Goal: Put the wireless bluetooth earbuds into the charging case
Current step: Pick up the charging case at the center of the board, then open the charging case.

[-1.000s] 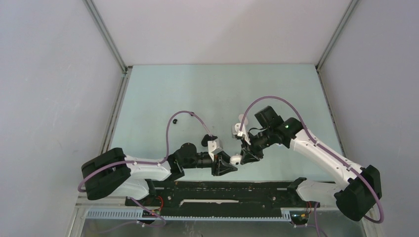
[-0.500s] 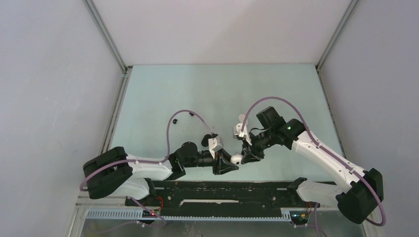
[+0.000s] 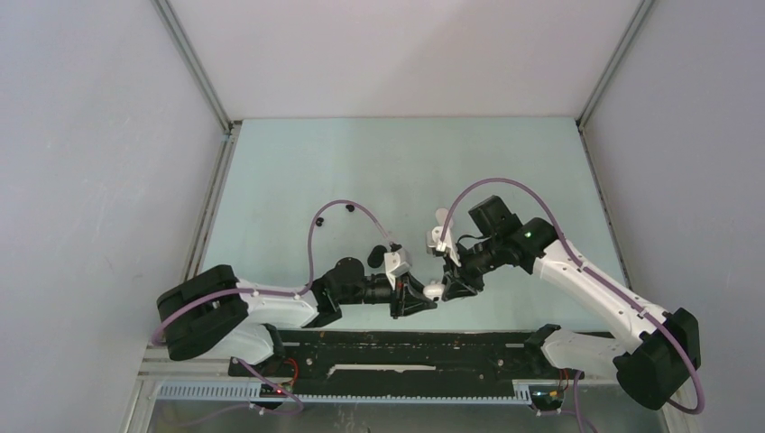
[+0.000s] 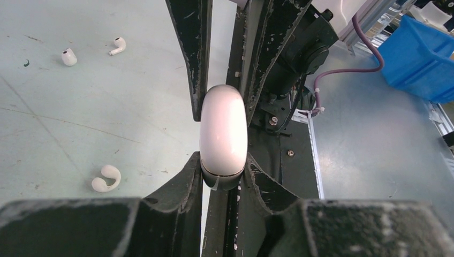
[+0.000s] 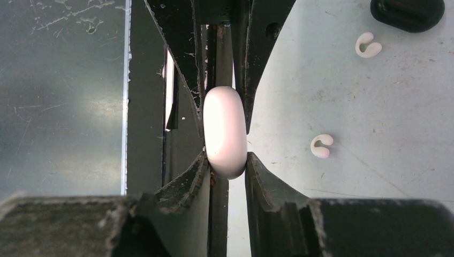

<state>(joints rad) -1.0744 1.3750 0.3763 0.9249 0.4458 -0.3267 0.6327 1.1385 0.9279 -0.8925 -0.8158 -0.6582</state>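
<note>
A white oval charging case (image 4: 223, 128) is held off the table between both grippers, and its lid looks closed. My left gripper (image 4: 223, 163) is shut on one end of it. My right gripper (image 5: 226, 160) is shut on the other end (image 5: 225, 128). In the top view the case (image 3: 434, 290) sits between the two grippers near the front edge. White earbuds lie loose on the table: two stem buds (image 4: 68, 56) (image 4: 118, 45), one hook-shaped bud (image 4: 105, 178), and two hook-shaped buds in the right wrist view (image 5: 368, 45) (image 5: 321, 145). Two tiny black buds (image 3: 319, 219) (image 3: 350, 208) lie farther back.
A black oval case (image 5: 407, 13) lies on the table behind the grippers, also seen from above (image 3: 379, 256). A white object (image 3: 442, 216) lies by the right arm's wrist. The black base rail (image 3: 406, 347) runs along the front edge. A blue bin (image 4: 423, 48) stands off the table.
My left arm has shifted slightly right and away from the front edge, and its gripper now looks narrower around the white case. The right arm has barely moved.
</note>
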